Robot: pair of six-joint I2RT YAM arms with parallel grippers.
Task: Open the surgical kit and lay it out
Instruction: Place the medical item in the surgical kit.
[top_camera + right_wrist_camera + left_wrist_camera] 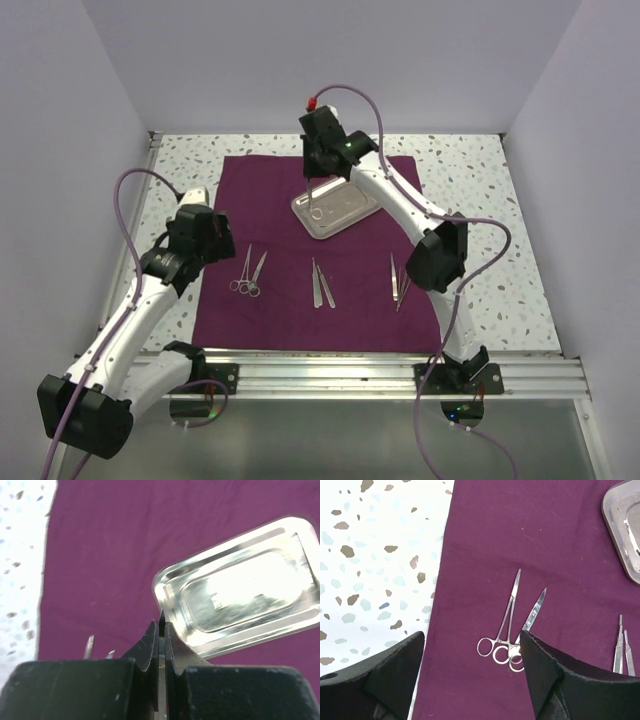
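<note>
**Top view:** cloth wrap is lying flat and unfolded on the speckled bench. Tray is sitting angled on the far half of the cloth. Right arm is reaching over it, and a thin ring-handled instrument is hanging from its tip, ring end down over the tray. Can't tell if it's touching. On the near half, forceps and scissors are lying at left, tweezers mid, second tweezers at right. Left arm is hovering at the cloth's left edge.

**Left wrist:** left fingers are standing apart, gripping nothing. Forceps and scissors are lying on the cloth between them, ring ends overlapping and tips splayed. One finger is partly hiding the scissors' rings.

**Right wrist:** right fingers are pinching together on the ring-handled instrument's thin steel edge. The tray is showing just beyond.
</note>
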